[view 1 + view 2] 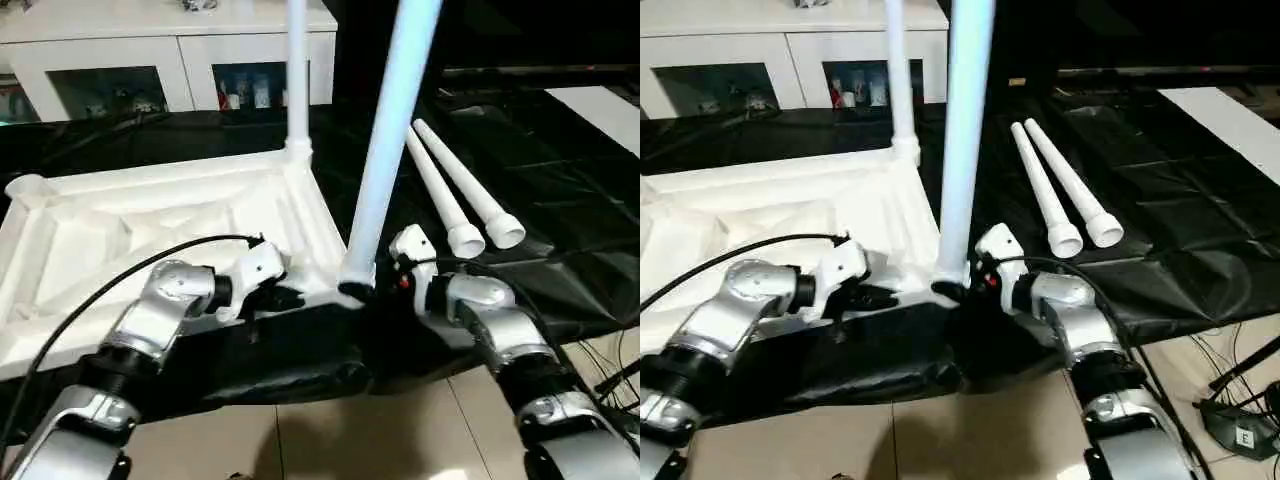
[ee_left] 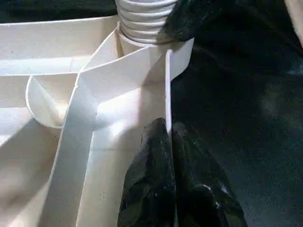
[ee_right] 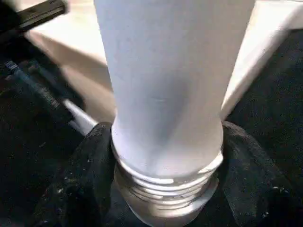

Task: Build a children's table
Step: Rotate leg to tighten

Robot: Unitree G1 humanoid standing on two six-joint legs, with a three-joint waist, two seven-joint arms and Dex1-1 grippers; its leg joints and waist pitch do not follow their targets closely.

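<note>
The children's table top (image 1: pixel 150 220) lies upside down on the black sheet, ribs up. One white leg (image 1: pixel 297 70) stands upright in its far right corner socket. A second leg (image 1: pixel 390 140) rises at the near right corner, leaning slightly, its threaded end (image 3: pixel 165 189) at the socket (image 2: pixel 156 56). My right gripper (image 1: pixel 365 290) is shut on this leg's lower end, a black finger (image 3: pixel 80 179) pressed to each side. My left gripper (image 2: pixel 170 135) is shut on the thin rim of the top just beside that corner. Two loose legs (image 1: pixel 455 195) lie side by side to the right.
A white cabinet (image 1: pixel 150 60) with glass doors stands behind the black-sheeted table (image 1: pixel 560 200). The table's front edge runs just under my forearms, with tiled floor (image 1: pixel 380 440) below. Cables and a power strip (image 1: pixel 1240 430) lie on the floor at right.
</note>
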